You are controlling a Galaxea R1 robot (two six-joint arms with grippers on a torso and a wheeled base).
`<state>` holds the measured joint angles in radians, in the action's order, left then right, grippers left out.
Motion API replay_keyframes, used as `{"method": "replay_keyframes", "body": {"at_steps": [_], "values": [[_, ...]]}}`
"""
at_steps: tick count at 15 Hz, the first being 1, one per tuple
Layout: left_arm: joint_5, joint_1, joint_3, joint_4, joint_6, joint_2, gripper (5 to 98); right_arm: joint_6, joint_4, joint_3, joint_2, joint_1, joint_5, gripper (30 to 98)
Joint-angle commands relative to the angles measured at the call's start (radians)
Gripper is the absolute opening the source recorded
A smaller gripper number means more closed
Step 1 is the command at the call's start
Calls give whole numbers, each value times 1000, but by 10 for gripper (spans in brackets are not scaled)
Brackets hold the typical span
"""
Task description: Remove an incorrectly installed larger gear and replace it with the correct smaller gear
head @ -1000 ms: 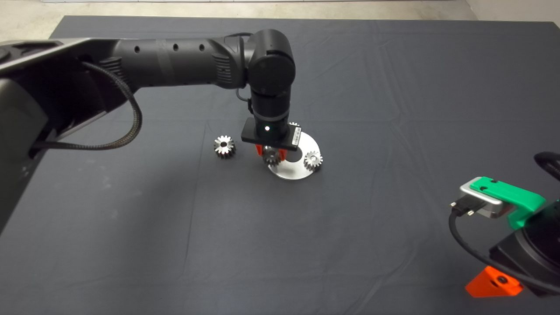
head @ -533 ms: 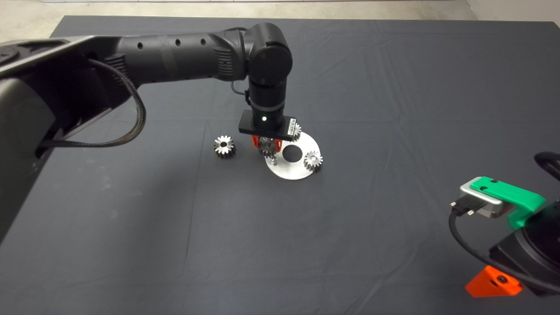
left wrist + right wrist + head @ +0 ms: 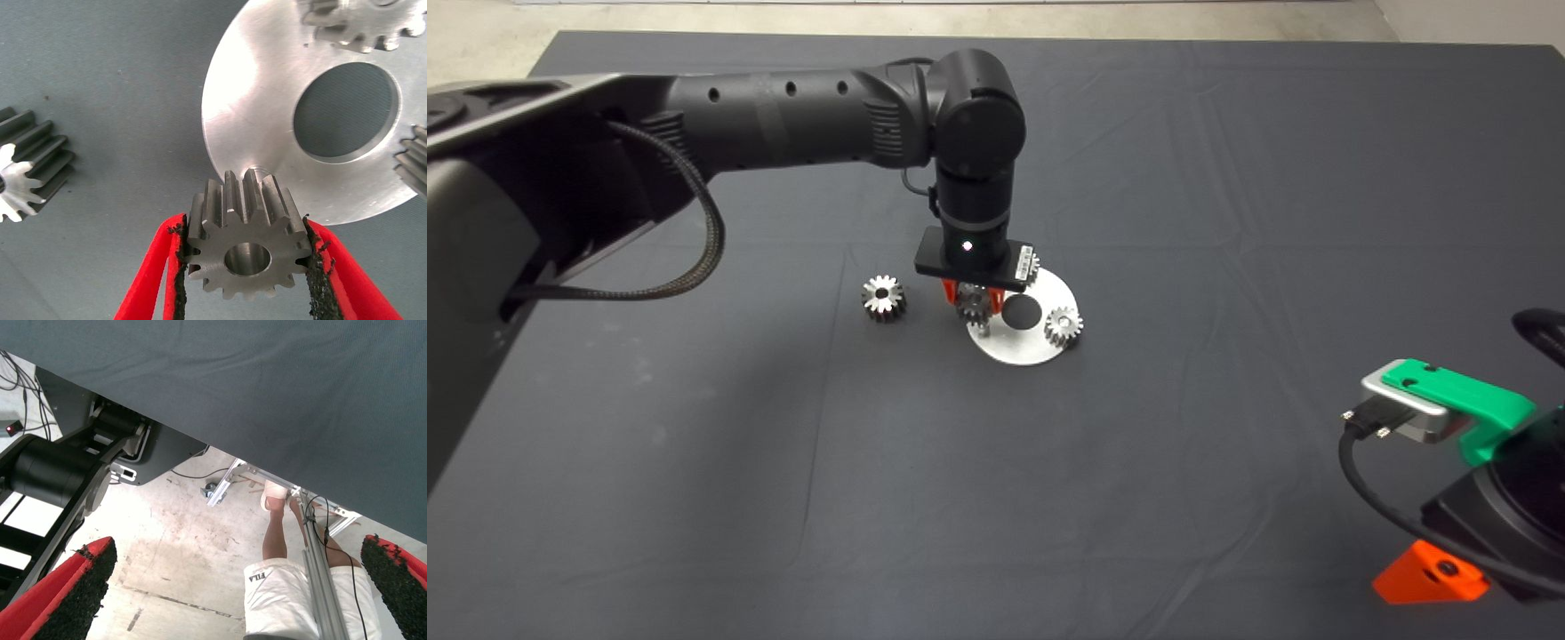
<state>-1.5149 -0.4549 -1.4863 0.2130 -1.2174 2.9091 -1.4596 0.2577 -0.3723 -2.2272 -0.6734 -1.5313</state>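
My left gripper (image 3: 971, 305) hangs over the near-left edge of the round silver plate (image 3: 1032, 348) and is shut on the smaller gear (image 3: 972, 304). It holds the gear just above a bare peg (image 3: 982, 329). In the left wrist view the gripper (image 3: 244, 227) has its pads (image 3: 180, 267) pressed on both sides of the thick, dark-flanked gear (image 3: 247, 250), with the plate (image 3: 247, 100) beyond. The larger gear (image 3: 883, 298) lies on the mat left of the plate and shows at the edge of the left wrist view (image 3: 27, 170). My right gripper (image 3: 1432, 573) is parked at the lower right, open.
Two more gears sit on the plate, one at its right edge (image 3: 1064, 325) and one at its far edge (image 3: 1030, 264). The plate has a large round hole (image 3: 1021, 310). The right wrist view (image 3: 240, 587) shows the floor beyond the mat and a person's leg (image 3: 273, 533).
My left gripper, shut on the smaller gear, has raised it from over the plate's peg, which now stands bare. The right arm has not moved.
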Motion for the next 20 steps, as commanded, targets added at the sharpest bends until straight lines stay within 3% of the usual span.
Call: {"method": "replay_keyframes", "body": {"at_steps": [1, 5, 8, 20], "values": [[-2, -21, 40, -10, -22, 3, 353, 2, -26, 1, 2, -20, -84, 968], [1, -19, 40, -9, -22, 3, 353, 2, -26, 1, 2, -20, -84, 968], [30, -19, 31, -10, -22, 5, 353, 2, -26, 1, 2, -20, -84, 968], [30, -19, 6, -7, -19, 2, 353, 4, -26, 1, 2, -20, -84, 968]]}}
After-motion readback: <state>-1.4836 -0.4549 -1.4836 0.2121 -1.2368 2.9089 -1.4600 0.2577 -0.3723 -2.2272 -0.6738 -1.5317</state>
